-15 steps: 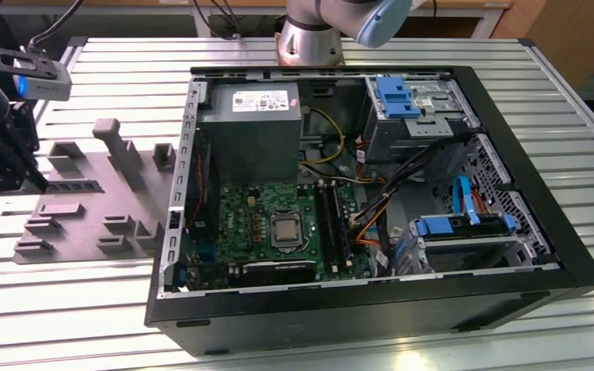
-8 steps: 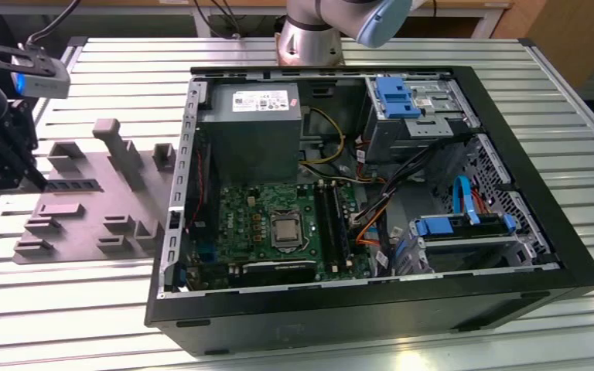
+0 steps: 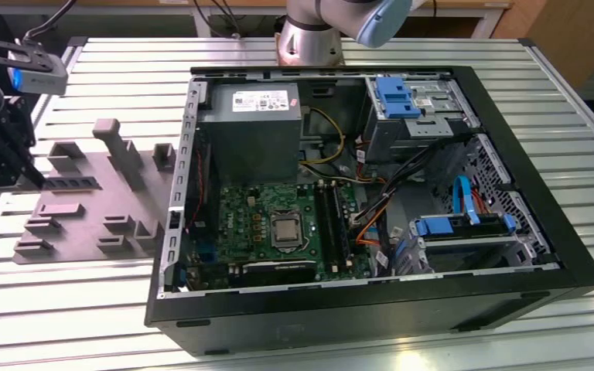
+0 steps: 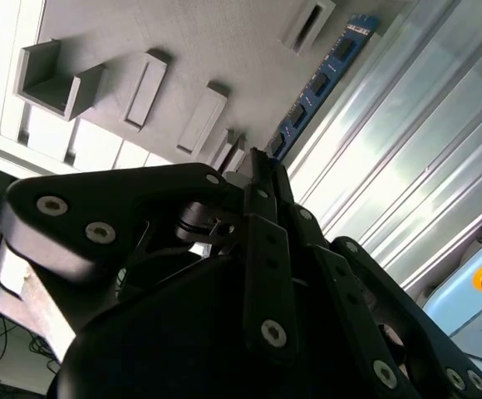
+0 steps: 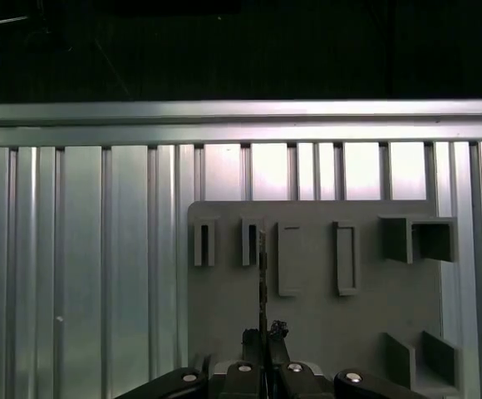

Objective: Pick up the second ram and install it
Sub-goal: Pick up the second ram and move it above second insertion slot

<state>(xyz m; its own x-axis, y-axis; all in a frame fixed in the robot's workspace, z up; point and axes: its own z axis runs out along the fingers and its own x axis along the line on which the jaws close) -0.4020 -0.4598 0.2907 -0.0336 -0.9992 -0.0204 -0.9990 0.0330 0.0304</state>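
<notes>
The second ram (image 3: 73, 183) is a thin blue-green stick at the grey fixture plate (image 3: 90, 212), at the exterior view's left. My gripper (image 3: 35, 181) stands at the stick's end nearest the table edge. In both wrist views the black fingers sit pressed together on that end, so the gripper (image 4: 262, 162) is shut on the ram (image 4: 320, 83), which reaches away from the fingertips along the plate's edge. Edge-on, the ram (image 5: 263, 266) is a thin line running out from the gripper (image 5: 263, 332). The motherboard's long black slots (image 3: 330, 222) lie inside the open computer case.
The open black computer case (image 3: 380, 305) lies on the slatted metal table (image 3: 90, 309), with power supply (image 3: 250, 124), cables and blue drive-bay clips (image 3: 395, 97) inside. The fixture plate carries several raised grey blocks (image 3: 121, 151). The arm's base (image 3: 312, 39) stands behind the case.
</notes>
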